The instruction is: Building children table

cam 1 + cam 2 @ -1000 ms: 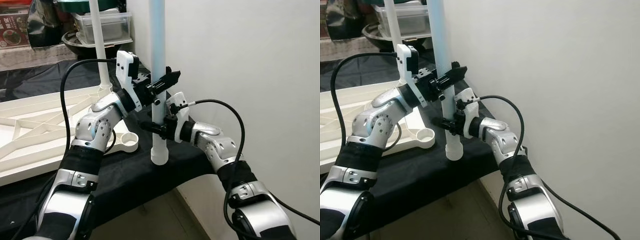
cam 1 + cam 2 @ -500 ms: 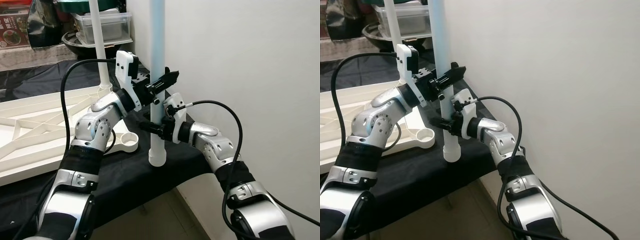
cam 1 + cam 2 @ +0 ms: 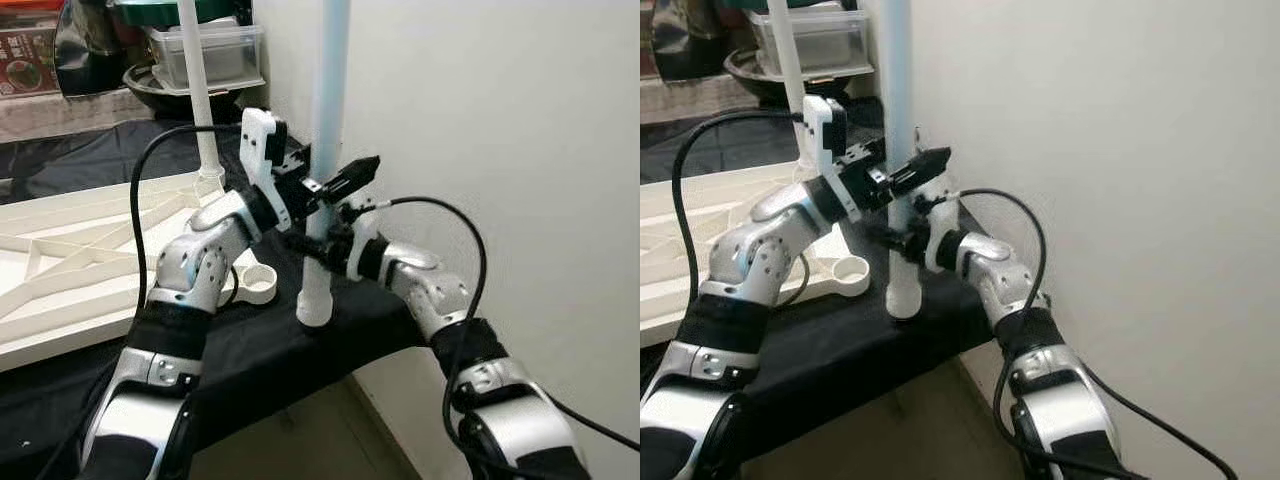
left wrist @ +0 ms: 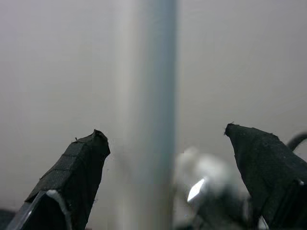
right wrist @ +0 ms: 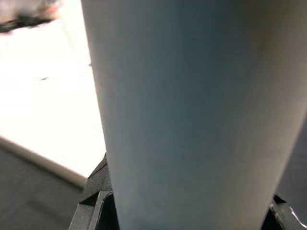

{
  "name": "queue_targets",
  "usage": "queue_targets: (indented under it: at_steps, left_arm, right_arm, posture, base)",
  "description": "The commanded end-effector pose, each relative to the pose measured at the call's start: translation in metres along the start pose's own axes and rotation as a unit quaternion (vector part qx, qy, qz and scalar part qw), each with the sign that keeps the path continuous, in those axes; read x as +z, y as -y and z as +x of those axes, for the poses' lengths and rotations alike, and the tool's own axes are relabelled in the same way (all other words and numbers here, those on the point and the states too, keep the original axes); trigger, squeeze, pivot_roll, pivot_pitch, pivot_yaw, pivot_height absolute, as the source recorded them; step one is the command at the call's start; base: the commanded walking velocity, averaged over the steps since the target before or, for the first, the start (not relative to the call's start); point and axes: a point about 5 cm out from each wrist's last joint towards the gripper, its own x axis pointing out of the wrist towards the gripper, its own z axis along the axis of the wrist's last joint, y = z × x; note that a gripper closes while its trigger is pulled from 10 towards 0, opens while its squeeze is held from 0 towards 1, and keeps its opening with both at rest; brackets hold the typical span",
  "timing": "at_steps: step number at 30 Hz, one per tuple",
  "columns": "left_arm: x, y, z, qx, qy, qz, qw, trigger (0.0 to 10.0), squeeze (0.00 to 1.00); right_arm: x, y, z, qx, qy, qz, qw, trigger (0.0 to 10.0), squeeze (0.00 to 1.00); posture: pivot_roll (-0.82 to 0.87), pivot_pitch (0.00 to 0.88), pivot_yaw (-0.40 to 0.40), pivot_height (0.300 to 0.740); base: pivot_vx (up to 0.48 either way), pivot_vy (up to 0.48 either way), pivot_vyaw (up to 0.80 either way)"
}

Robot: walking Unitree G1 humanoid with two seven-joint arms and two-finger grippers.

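The upturned white tabletop [image 3: 70, 260] is lying at the left with one leg [image 3: 200, 90] already standing in it. The left gripper [image 3: 345, 180], fingers spread, is bracketing a second leg [image 3: 325, 110]; the right gripper [image 3: 315, 245] is clamping it lower, beside the empty corner socket [image 3: 258, 283], so fitting looks unfinished.

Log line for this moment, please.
right gripper: shut on table leg | left gripper: open around leg | leg upright beside tabletop

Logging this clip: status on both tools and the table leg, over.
Left tool open around the pale blue leg, fingers apart. Right tool grips the leg lower down. Leg upright beside the empty socket of the white tabletop. Wall close on the right.
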Motion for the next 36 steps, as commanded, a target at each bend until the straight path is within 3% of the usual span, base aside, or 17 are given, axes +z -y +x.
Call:
queue_targets:
  at_steps: [1, 3, 5, 8, 9, 10, 11, 14, 15, 19, 21, 24, 25, 27, 31, 36]
  left_arm:
    - [0.005, -0.003, -0.004, 0.015, 0.012, 0.019, 1.000, 10.0, 0.00]
    - [0.009, -0.007, -0.008, 0.037, 0.020, 0.029, 0.999, 10.0, 0.00]
    - [0.022, -0.021, -0.021, 0.115, 0.050, 0.065, 0.990, 10.0, 0.00]
    - [0.028, -0.028, -0.028, 0.150, 0.063, 0.076, 0.984, 10.0, 0.00]
    - [0.034, -0.034, -0.036, 0.186, 0.080, 0.083, 0.976, 10.0, 0.00]
    - [0.037, -0.038, -0.045, 0.222, 0.093, 0.082, 0.967, 10.0, 0.00]
    - [0.037, -0.040, -0.053, 0.250, 0.095, 0.086, 0.960, 10.0, 0.00]
    - [0.023, -0.033, -0.065, 0.274, 0.078, 0.096, 0.954, 10.0, 0.00]
    - [0.023, -0.033, -0.065, 0.274, 0.078, 0.096, 0.954, 10.0, 0.00]
    - [-0.009, -0.007, -0.077, 0.279, 0.036, 0.087, 0.956, 10.0, 0.00]
    - [-0.009, -0.007, -0.077, 0.279, 0.036, 0.087, 0.956, 10.0, 0.00]
    - [-0.042, 0.023, -0.092, 0.293, -0.011, 0.065, 0.954, 10.0, 0.00]
    - [-0.042, 0.023, -0.092, 0.293, -0.011, 0.065, 0.954, 10.0, 0.00]
    - [-0.057, 0.040, -0.099, 0.304, -0.032, 0.045, 0.951, 10.0, 0.00]
    - [-0.064, 0.055, -0.105, 0.308, -0.049, 0.039, 0.949, 10.0, 0.00]
    - [-0.068, 0.064, -0.108, 0.319, -0.057, 0.035, 0.945, 10.0, 0.00]
  right_arm:
    - [0.006, 0.005, -0.003, -0.014, 0.019, -0.002, 1.000, 0.0, 0.00]
    - [0.009, 0.012, -0.006, -0.033, 0.025, -0.005, 0.999, 0.0, 0.00]
    - [0.017, 0.027, -0.018, -0.079, 0.047, -0.013, 0.996, 0.0, 0.00]
    - [0.021, 0.032, -0.023, -0.096, 0.060, -0.014, 0.993, 0.0, 0.00]
    - [0.024, 0.038, -0.028, -0.123, 0.074, -0.021, 0.989, 4.1, 0.00]
    - [0.027, 0.043, -0.035, -0.151, 0.093, -0.023, 0.984, 10.0, 0.00]
    - [0.030, 0.047, -0.040, -0.174, 0.112, -0.026, 0.978, 10.0, 0.00]
    - [0.033, 0.044, -0.049, -0.199, 0.139, -0.044, 0.969, 10.0, 0.00]
    - [0.033, 0.044, -0.049, -0.199, 0.139, -0.044, 0.969, 10.0, 0.00]
    - [0.024, 0.024, -0.058, -0.204, 0.159, -0.066, 0.964, 10.0, 0.00]
    - [0.024, 0.024, -0.058, -0.204, 0.159, -0.066, 0.964, 10.0, 0.00]
    - [0.011, -0.005, -0.065, -0.207, 0.173, -0.101, 0.958, 10.0, 0.00]
    - [0.011, -0.005, -0.065, -0.207, 0.173, -0.101, 0.958, 10.0, 0.00]
    - [0.007, -0.018, -0.066, -0.208, 0.178, -0.106, 0.956, 10.0, 0.00]
    - [0.006, -0.024, -0.067, -0.222, 0.180, -0.094, 0.954, 10.0, 0.00]
    - [0.008, -0.025, -0.070, -0.233, 0.179, -0.087, 0.952, 10.0, 0.00]
  posture:
    - [0.08, 0.056, -0.051, 0.740]
    - [0.08, 0.056, -0.051, 0.740]
    - [0.09, 0.055, -0.056, 0.740]
    - [0.09, 0.053, -0.058, 0.740]
    - [0.08, 0.056, -0.056, 0.740]
    - [0.09, 0.054, -0.059, 0.740]
    - [0.09, 0.055, -0.059, 0.740]
    - [0.08, 0.057, -0.065, 0.740]
    - [0.08, 0.057, -0.065, 0.740]
    - [0.07, 0.069, -0.065, 0.740]
    - [0.07, 0.069, -0.065, 0.740]
    - [0.08, 0.084, -0.071, 0.740]
    - [0.08, 0.084, -0.071, 0.740]
    - [0.08, 0.094, -0.068, 0.740]
    - [0.08, 0.099, -0.074, 0.740]
    - [0.08, 0.099, -0.079, 0.740]
  base:
    - [0.000, 0.000, 0.00]
    - [0.000, 0.000, 0.00]
    - [0.000, 0.000, 0.00]
    - [0.000, 0.000, 0.00]
    - [0.000, 0.000, 0.00]
    - [0.000, 0.000, 0.00]
    - [0.000, 0.000, 0.00]
    - [0.000, 0.000, 0.00]
    - [0.000, 0.000, 0.00]
    - [0.000, 0.000, 0.00]
    - [0.000, 0.000, 0.00]
    - [0.000, 0.000, 0.53]
    - [0.000, 0.000, 0.80]
    - [0.000, 0.000, 0.80]
    - [0.000, 0.000, 0.80]
    - [0.000, 0.000, 0.80]
